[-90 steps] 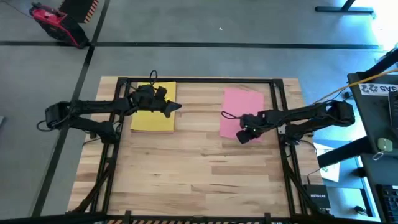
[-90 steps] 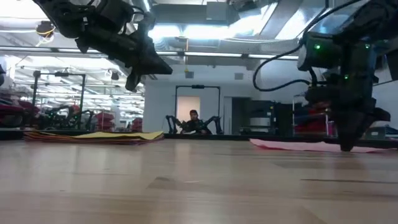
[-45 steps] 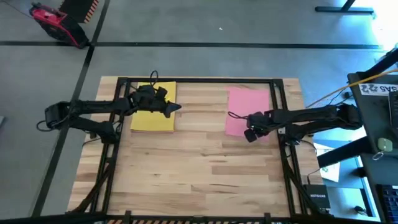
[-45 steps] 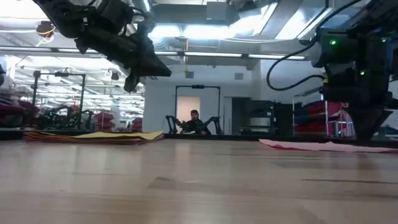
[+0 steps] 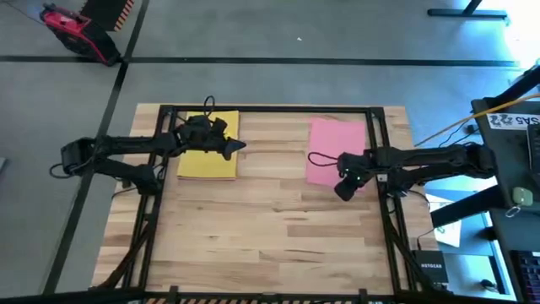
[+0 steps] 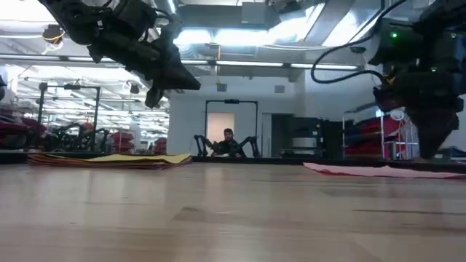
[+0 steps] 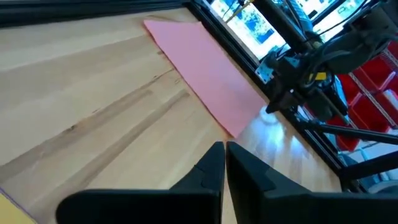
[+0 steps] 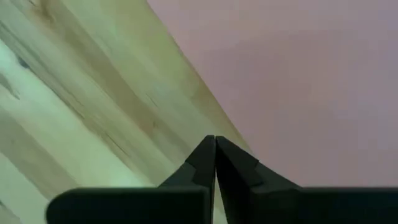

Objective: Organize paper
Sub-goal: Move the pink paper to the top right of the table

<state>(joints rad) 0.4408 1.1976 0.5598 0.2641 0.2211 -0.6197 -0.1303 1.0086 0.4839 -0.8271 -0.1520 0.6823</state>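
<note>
A pink sheet of paper (image 5: 336, 148) lies flat on the table's right half, also seen in the low view (image 6: 378, 171). A yellow sheet (image 5: 208, 150) tops a low stack of paper (image 6: 109, 160) at the far left. My right gripper (image 5: 344, 192) is shut and hangs a little above the pink sheet's near edge (image 8: 205, 106), clear of it in the low view (image 6: 435, 151). My left gripper (image 5: 240, 145) is shut and is held well above the table beside the yellow stack's right edge (image 6: 178, 78).
Black frame rails (image 5: 380, 152) run along the table's sides and far edge. Bare wood (image 5: 270, 228) fills the middle and near half. A desk with equipment (image 5: 515, 160) stands past the right edge. A person (image 6: 228, 138) sits far off in the room.
My right gripper, tips down on the pink sheet, went toward the table's right edge. The sheet slid right with it and turned squarer to the table. The gripper then rose clear of the sheet and drew slightly toward the near edge, staying shut.
</note>
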